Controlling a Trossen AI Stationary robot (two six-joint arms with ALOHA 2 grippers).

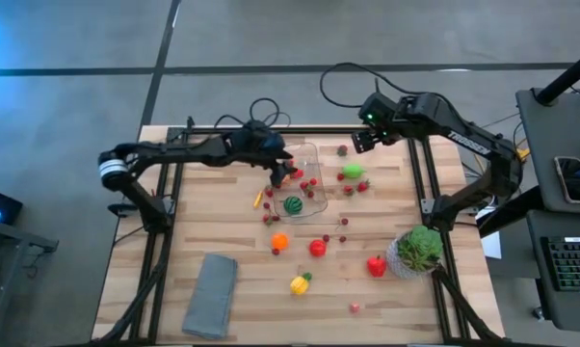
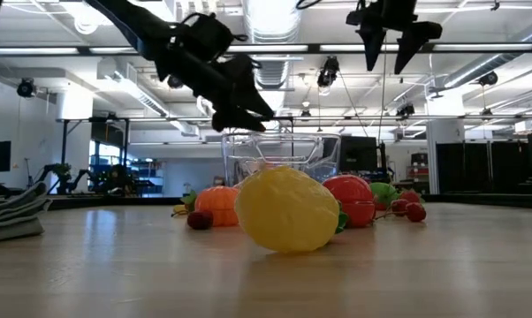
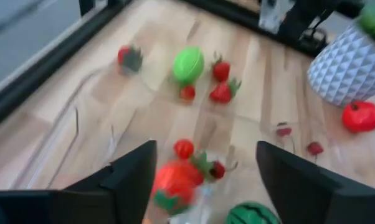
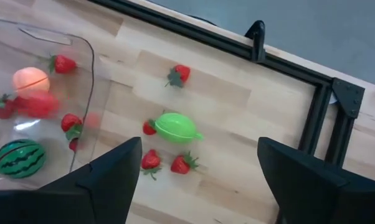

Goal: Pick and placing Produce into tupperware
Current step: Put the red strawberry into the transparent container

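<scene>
table [image 1: 242, 241]: light wood top in a black frame, both arms reaching in from opposite sides.
left arm: stretched across from the left, left gripper [image 1: 282, 172] hanging right over the tupperware; in the left wrist view the dark fingers [image 3: 132, 177] stand spread, and a red-orange piece [image 3: 174, 183] sits in the gap between them, touching neither that i can see.
right arm: folded at the far right, right gripper [image 1: 363, 138] up high near the far edge, jaws wide apart and empty, looking down on the green fruit.
grey cloth [image 1: 209, 295]: folded flat at the near left, well apart from everything.
plant [image 1: 417, 252]: bushy green in a white pot, near the right side.
tupperware [image 1: 311, 162]: clear box in the middle of the table toward the far side; inside it a striped watermelon [image 4: 19, 157], several strawberries and a pale orange ball [image 4: 30, 79].
produce outside: green fruit [image 1: 353, 171] just right of the box with strawberries around it; orange [image 1: 279, 241], tomato [image 1: 317, 247], red pepper [image 1: 376, 266] and yellow piece [image 1: 299, 283] toward the near side; small berries scattered between.
</scene>
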